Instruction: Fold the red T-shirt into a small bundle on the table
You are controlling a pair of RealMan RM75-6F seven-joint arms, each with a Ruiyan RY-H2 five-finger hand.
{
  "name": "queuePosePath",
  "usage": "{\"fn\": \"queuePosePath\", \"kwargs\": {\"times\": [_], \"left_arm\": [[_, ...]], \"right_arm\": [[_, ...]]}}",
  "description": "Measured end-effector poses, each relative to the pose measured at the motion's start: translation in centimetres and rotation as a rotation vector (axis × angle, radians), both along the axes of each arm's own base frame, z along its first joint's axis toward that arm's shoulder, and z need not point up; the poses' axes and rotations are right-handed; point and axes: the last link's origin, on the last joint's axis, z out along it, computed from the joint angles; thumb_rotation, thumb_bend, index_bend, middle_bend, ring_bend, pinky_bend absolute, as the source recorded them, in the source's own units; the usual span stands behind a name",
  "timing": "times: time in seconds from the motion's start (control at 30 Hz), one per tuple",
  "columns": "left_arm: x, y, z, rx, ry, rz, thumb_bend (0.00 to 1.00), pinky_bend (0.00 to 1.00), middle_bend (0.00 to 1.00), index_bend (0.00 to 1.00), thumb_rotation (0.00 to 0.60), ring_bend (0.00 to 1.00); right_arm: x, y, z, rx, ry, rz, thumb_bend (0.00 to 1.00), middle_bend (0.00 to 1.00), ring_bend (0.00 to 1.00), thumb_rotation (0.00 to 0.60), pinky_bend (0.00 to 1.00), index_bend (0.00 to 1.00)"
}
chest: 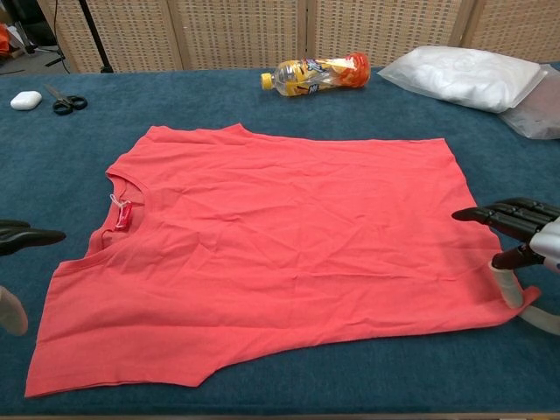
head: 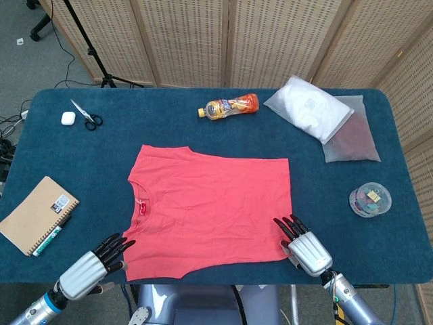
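Note:
The red T-shirt [head: 210, 206] [chest: 280, 245] lies flat and spread out in the middle of the blue table [head: 203, 135], collar toward the left. My right hand [head: 306, 248] [chest: 525, 241] grips the shirt's near right corner, fingers extended over the hem and thumb down beside the cloth edge. At the shirt's near left sleeve corner is my left hand [head: 91, 267], fingers apart and pointing at the cloth; in the chest view only its fingertips [chest: 26, 236] show at the left edge.
A notebook [head: 37, 213] with a pen lies at the near left. Scissors [head: 84, 115] and a white case [head: 67, 118] sit far left. A juice bottle [head: 230, 106], white bag [head: 310, 108], dark pouch [head: 352, 142] and a round clip tub [head: 370, 199] lie at the back and right.

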Motion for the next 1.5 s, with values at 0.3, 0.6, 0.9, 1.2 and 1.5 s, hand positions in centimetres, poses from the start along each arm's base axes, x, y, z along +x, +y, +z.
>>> {"fn": "queuePosePath", "kwargs": {"times": [0.3, 0.6, 0.9, 1.2, 1.5], "left_arm": [[-0.6, 0.7, -1.4, 0.000, 0.022, 0.011, 0.01, 0.00, 0.00, 0.45, 0.600, 0.00], [-0.1, 1.3, -2.8, -0.022, 0.033, -0.002, 0.01, 0.00, 0.00, 0.45, 0.600, 0.00], [0.8, 1.9, -3.7, -0.032, 0.034, -0.003, 0.07, 0.00, 0.00, 0.45, 0.600, 0.00], [1.6, 2.1, -4.5, -0.044, 0.029, -0.001, 0.13, 0.00, 0.00, 0.46, 0.600, 0.00], [2.0, 2.3, -4.4, -0.043, 0.021, -0.003, 0.27, 0.00, 0.00, 0.48, 0.600, 0.00]], "right_arm": [[0.0, -0.1, 0.1, -0.007, 0.001, -0.004, 0.47, 0.04, 0.00, 0.600, 0.00, 0.60], [0.0, -0.2, 0.2, -0.012, -0.003, -0.006, 0.47, 0.04, 0.00, 0.600, 0.00, 0.60], [0.0, -0.2, 0.2, -0.014, 0.000, -0.006, 0.48, 0.04, 0.00, 0.600, 0.00, 0.60], [0.0, -0.3, 0.4, -0.018, -0.001, -0.009, 0.51, 0.04, 0.00, 0.600, 0.00, 0.60], [0.0, -0.4, 0.5, -0.021, -0.003, -0.009, 0.52, 0.04, 0.00, 0.600, 0.00, 0.60]]}}
